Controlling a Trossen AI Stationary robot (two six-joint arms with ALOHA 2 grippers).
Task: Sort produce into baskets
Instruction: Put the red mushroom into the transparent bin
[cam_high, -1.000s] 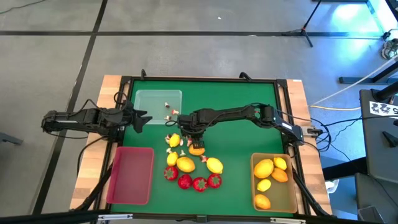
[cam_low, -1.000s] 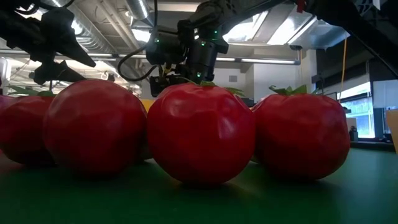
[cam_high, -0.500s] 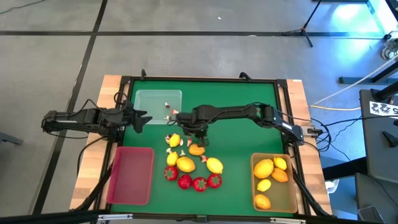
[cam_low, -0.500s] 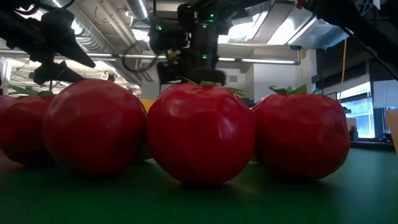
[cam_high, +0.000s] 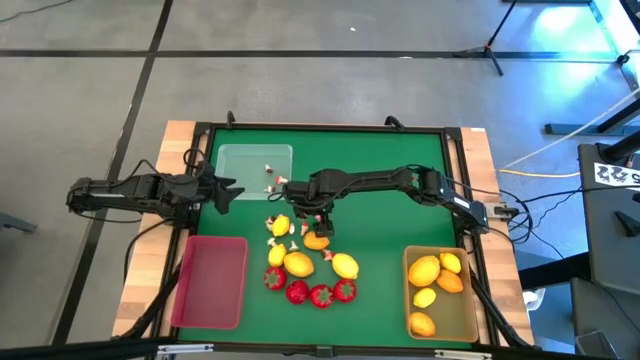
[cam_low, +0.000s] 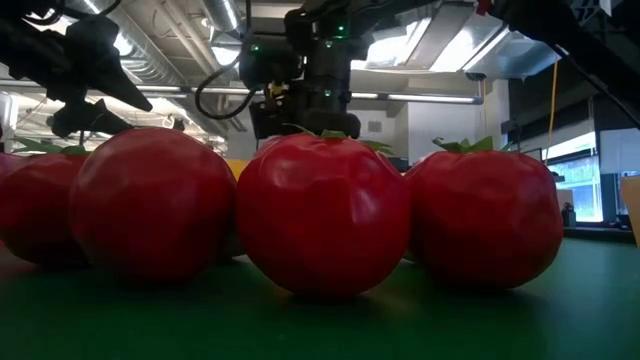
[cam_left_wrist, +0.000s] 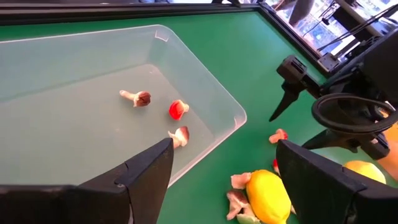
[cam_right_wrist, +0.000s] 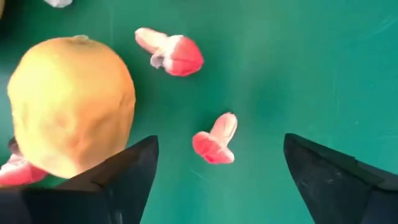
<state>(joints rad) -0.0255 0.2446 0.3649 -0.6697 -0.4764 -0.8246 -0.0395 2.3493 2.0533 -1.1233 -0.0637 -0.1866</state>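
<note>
Tomatoes (cam_high: 308, 291), four glossy red ones, sat lower centre; three trays; right gripper (cam_right_wrist: 214, 171) gaped wide over two small mushrooms (cam_right_wrist: 215, 140); left gripper (cam_left_wrist: 221, 171) wide.

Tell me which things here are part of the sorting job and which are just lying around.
Part of the job:
lemons
orange fruit
tomatoes
small white-and-red bits
clear basket
red basket
tan basket
right gripper, above the pile

Just lying about:
cables on the floor
stand on the floor
</note>
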